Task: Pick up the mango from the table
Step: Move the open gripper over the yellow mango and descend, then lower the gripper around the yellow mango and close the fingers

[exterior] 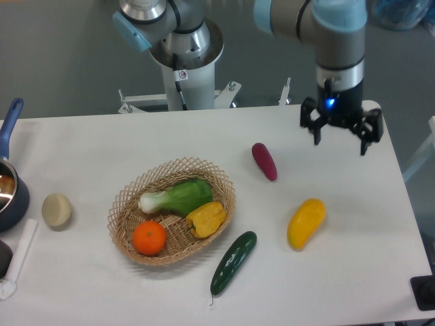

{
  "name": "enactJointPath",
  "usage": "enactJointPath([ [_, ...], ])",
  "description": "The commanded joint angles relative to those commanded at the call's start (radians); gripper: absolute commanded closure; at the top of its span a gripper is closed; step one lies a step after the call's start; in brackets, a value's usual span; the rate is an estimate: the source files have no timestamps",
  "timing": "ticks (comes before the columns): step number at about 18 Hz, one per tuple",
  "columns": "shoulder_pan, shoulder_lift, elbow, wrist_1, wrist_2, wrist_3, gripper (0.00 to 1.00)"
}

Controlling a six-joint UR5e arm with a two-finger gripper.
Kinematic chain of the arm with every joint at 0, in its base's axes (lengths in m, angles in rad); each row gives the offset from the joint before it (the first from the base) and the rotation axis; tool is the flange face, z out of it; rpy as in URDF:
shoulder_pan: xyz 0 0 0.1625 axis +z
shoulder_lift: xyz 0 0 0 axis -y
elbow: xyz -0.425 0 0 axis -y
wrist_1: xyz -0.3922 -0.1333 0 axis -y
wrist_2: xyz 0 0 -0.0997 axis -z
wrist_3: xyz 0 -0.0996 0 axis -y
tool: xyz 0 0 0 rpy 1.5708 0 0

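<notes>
- One gripper (340,138) hangs above the far right part of the table (88,149), its two fingers spread wide apart with nothing between them.
- A blue light glows on the gripper body above the fingers.
- The mango (306,223) lies on the table nearer the camera than the gripper and a little to its left in the picture, well apart from it and untouched, resting tilted with its upper end toward the right.
- A purple vegetable (264,161) lies on the table to the left of the gripper in the picture, farther back than the mango.
- A dark green cucumber (233,262) lies left of the mango, just beside the front right rim of a wicker basket (126,202).
- Inside the basket are a leafy green vegetable (177,197), a yellow bell pepper (206,218) and an orange (149,238).
- A pale round item (57,210) sits near the left side of the table.
- A blue-handled pot (9,182) is cut off by the left edge of the view.
</notes>
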Motion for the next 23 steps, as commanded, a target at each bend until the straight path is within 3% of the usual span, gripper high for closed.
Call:
enactJointPath([
  [7,-0.032,-0.120,0.037,0.025,0.003,-0.011,0.00],
  [12,-0.038,-0.219,0.109,0.025,-0.003,-0.007,0.00],
  [23,-0.065,-0.327,0.129,0.029,-0.001,-0.005,0.00],
])
